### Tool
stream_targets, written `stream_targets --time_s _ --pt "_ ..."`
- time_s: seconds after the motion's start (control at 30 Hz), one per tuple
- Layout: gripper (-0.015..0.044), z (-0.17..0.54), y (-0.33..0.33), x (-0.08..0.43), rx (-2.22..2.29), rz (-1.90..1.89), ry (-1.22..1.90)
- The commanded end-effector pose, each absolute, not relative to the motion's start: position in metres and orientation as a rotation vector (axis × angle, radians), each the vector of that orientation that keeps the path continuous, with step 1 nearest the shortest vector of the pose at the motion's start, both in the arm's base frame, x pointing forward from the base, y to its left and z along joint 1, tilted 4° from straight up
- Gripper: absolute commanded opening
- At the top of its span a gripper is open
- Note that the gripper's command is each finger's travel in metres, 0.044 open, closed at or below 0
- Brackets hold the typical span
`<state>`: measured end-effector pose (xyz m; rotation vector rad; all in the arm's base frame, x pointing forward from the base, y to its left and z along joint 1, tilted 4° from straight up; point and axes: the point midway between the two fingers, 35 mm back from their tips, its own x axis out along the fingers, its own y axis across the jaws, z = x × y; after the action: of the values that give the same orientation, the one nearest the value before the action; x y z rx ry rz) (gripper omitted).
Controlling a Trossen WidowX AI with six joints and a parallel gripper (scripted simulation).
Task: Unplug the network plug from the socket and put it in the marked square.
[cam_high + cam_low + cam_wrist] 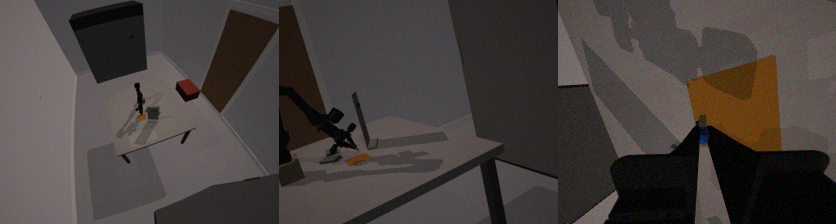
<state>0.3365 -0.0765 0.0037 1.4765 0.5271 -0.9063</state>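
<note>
My gripper [141, 115] [357, 149] [702, 129] is shut on the small plug [703, 135], which shows blue with a greyish end between the fingertips in the wrist view. The fingers slant downward and hold the plug above the table, close over the orange marked square [143, 118] [357, 160] [764, 115]. In the wrist view the plug's end appears over the square's near left part. The upright grey panel [153, 115] [361, 122] stands beside the square, apart from the gripper. The plug's tab is too small to make out.
A low grey block [331, 159] lies on the table [168, 127] [394, 176] near the square, on the arm's side. A small orange-red block [159, 112] is beside the panel. A tan block [143, 100] [291, 173] is near the arm's base.
</note>
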Motion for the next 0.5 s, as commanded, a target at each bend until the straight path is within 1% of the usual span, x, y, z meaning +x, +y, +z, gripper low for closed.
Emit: stream_targets --time_s 0.0,0.47 --pt "0.0000 -0.001 -0.076 0.337 1.481 -0.904 0.532" --pt "0.0000 -0.017 -0.077 0.337 1.481 -0.904 0.532"
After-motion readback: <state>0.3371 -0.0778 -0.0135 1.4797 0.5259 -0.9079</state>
